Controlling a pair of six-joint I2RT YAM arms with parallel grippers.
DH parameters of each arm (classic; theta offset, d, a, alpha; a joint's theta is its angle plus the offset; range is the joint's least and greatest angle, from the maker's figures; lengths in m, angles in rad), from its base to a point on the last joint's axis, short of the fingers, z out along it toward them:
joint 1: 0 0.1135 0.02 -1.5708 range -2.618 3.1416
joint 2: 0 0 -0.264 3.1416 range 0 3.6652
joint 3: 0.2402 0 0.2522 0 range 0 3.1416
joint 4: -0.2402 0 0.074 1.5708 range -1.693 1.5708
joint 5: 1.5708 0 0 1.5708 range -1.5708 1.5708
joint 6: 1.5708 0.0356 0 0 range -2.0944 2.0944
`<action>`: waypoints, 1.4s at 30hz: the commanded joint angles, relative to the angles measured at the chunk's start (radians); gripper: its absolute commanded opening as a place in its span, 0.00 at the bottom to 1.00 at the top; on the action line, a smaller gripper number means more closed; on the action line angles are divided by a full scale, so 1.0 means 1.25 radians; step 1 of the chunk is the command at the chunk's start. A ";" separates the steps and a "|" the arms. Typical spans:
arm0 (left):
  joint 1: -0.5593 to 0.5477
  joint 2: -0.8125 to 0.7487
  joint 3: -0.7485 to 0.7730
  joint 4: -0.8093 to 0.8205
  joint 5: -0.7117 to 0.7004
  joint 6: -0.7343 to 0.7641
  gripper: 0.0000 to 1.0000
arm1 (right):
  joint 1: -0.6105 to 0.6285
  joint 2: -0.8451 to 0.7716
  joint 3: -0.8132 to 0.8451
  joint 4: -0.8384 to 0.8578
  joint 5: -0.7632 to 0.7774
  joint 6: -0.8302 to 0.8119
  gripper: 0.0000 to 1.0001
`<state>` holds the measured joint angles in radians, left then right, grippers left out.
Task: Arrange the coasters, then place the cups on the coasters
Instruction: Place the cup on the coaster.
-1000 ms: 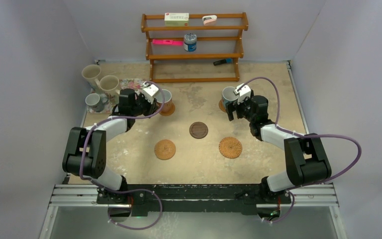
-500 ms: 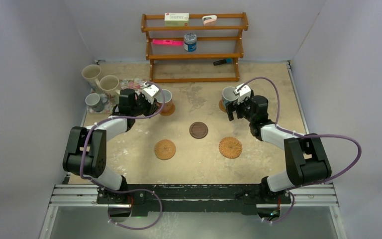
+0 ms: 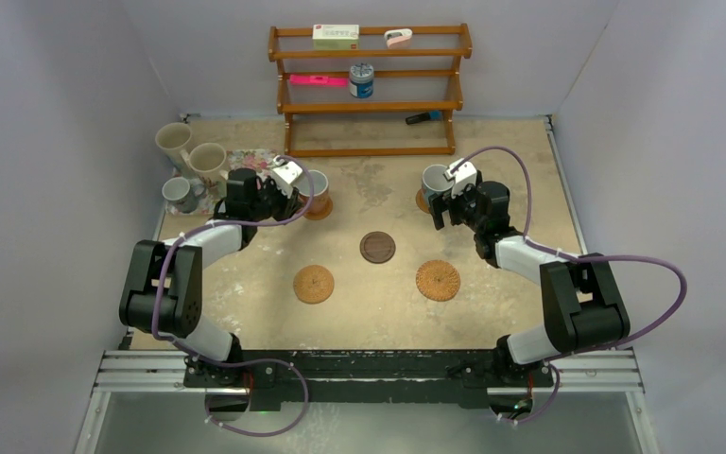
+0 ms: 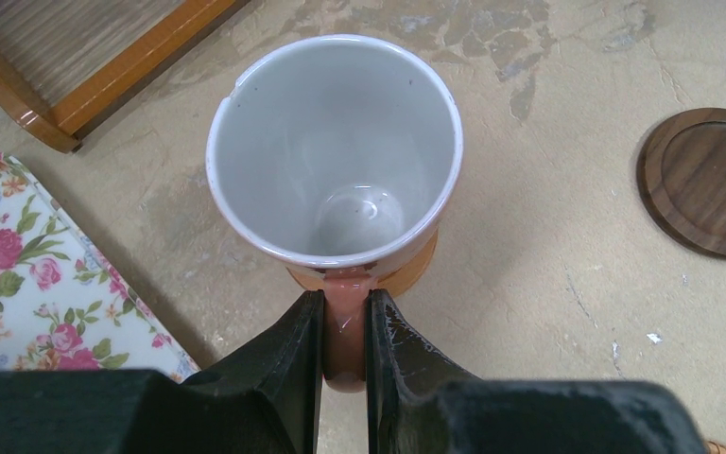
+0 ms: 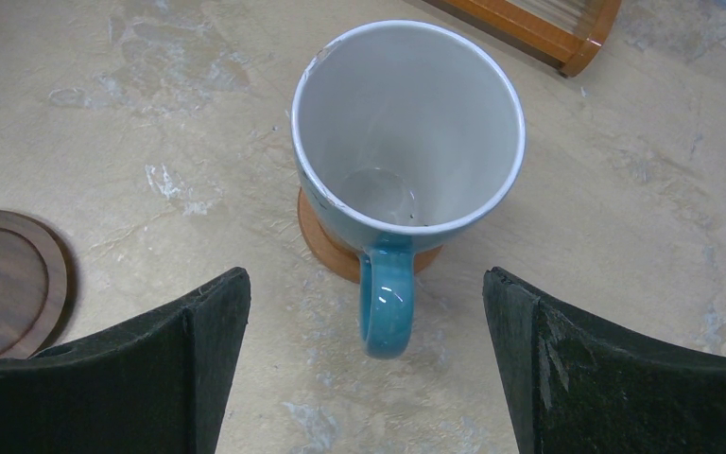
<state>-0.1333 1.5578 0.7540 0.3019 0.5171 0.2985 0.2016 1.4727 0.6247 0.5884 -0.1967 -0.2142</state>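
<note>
Nothing has moved in the past second. Nearest, a woven coaster (image 3: 313,284) on the left and another (image 3: 437,280) on the right lie bare, with open table around them. Beyond, between them, is the dark wood coaster (image 3: 377,247). Farther, the left gripper (image 4: 343,307) pinches the handle of the orange-brown mug (image 4: 333,151), which sits on its coaster (image 4: 414,272). The right gripper (image 5: 364,279) gapes wide, clear of the blue mug (image 5: 406,123) on its coaster (image 5: 326,241). Three mugs (image 3: 208,161) stand far left.

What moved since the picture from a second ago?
Nothing moved that I can see. The left claw stays shut on the handle of the orange-brown mug. The right claw stays open, facing the blue mug.
</note>
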 commanded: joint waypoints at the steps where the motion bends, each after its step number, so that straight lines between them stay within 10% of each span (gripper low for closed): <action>1: -0.004 -0.009 0.003 0.091 0.044 0.011 0.00 | -0.001 0.001 0.030 0.021 0.010 -0.010 0.94; 42: -0.004 -0.001 0.010 0.079 0.035 0.025 0.08 | -0.001 0.000 0.030 0.020 0.009 -0.010 0.94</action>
<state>-0.1333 1.5688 0.7540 0.3141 0.5236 0.3103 0.2016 1.4727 0.6247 0.5884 -0.1967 -0.2146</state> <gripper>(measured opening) 0.207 0.940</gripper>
